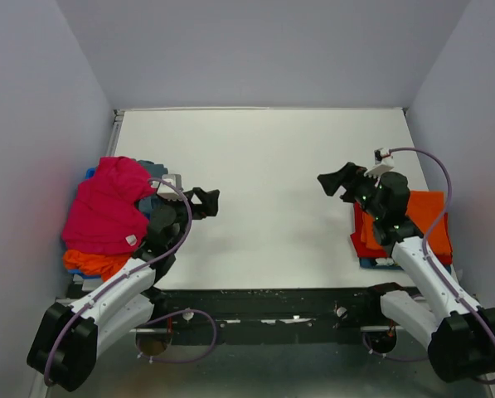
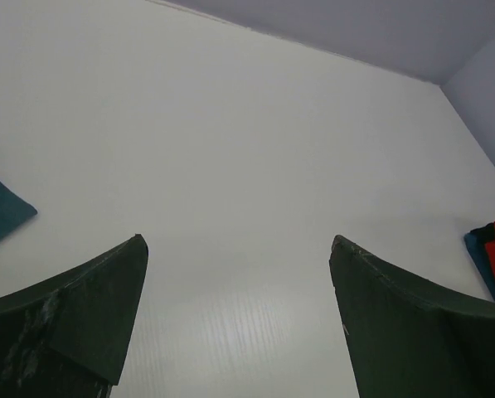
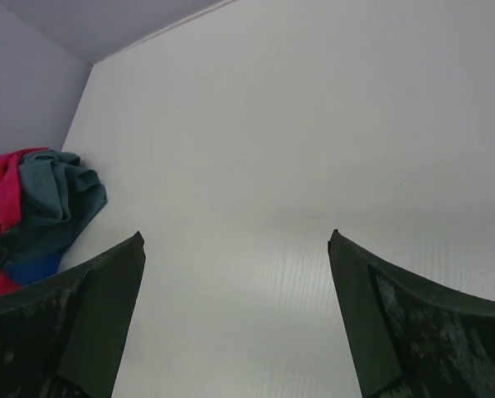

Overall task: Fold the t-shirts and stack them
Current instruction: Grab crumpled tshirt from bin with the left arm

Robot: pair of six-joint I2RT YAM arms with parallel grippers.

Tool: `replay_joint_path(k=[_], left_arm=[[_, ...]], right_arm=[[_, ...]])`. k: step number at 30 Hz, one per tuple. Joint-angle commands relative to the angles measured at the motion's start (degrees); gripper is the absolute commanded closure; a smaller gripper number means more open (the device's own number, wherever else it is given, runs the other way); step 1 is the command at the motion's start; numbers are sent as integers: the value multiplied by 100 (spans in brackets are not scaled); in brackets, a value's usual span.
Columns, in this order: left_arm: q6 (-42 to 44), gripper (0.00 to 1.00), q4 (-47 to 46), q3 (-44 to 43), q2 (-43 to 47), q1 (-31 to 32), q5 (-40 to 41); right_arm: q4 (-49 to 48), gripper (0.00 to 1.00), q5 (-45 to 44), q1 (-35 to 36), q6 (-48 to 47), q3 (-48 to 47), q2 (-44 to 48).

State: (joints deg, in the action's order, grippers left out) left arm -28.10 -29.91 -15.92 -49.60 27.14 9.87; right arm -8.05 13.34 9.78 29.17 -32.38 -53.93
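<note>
A heap of unfolded t-shirts lies at the left edge: a magenta one point(image 1: 106, 207) on top, an orange one point(image 1: 94, 262) below, teal and blue ones behind. A stack of folded shirts sits at the right, an orange one point(image 1: 429, 217) on top of red and blue. My left gripper point(image 1: 204, 201) is open and empty beside the heap. My right gripper point(image 1: 333, 182) is open and empty left of the stack. The left wrist view shows open fingers point(image 2: 89, 307), a teal corner point(image 2: 2, 211) and the stack's edge point(image 2: 494, 253). The right wrist view shows the heap point(image 3: 40, 203).
The white table point(image 1: 264, 182) spreads between the arms, with grey walls on three sides. A dark rail point(image 1: 272, 303) runs along the near edge with the arm bases.
</note>
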Motion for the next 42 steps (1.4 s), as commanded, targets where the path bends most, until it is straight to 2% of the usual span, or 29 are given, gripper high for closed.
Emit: replay_joint_path(k=[1, 6, 11, 14, 17, 21, 24, 27, 32, 39, 42], left_arm=[[6, 1, 152, -69, -23, 29, 234], [-283, 1, 792, -323, 12, 29, 822], [-819, 1, 1679, -797, 188, 11, 1394], [-1214, 1, 2592, -1350, 74, -111, 1911], [-1417, 1, 3454, -2000, -84, -418, 2369], [-1514, 1, 4141, -2730, -365, -1024, 2853], [-1900, 2, 4843, -3170, -690, -1368, 3423], [-2007, 4, 4995, -3417, -1041, -1535, 3864], [-2304, 12, 5196, -3751, -1946, -1834, 4022], [-2552, 23, 4899, -3813, -2826, -2115, 3777], [-2534, 43, 4775, -3796, -2985, -2204, 3645]], right_arm=[[-74, 0, -42, -11, 203, 65, 172], [795, 0, -104, -11, 545, -155, 479], [797, 0, -350, -11, 503, 170, 910], [797, 0, -420, -11, 546, 381, 1060], [622, 0, -499, -11, 677, 662, 1192], [367, 0, -272, -11, 818, 821, 1306], [279, 0, -236, -11, 889, 944, 1350], [173, 0, -174, -3, 941, 1049, 1289], [128, 3, -174, -3, 916, 1094, 1315], [401, 3, -490, -3, 854, 1014, 1394], [340, 3, -456, -3, 871, 1032, 1368]])
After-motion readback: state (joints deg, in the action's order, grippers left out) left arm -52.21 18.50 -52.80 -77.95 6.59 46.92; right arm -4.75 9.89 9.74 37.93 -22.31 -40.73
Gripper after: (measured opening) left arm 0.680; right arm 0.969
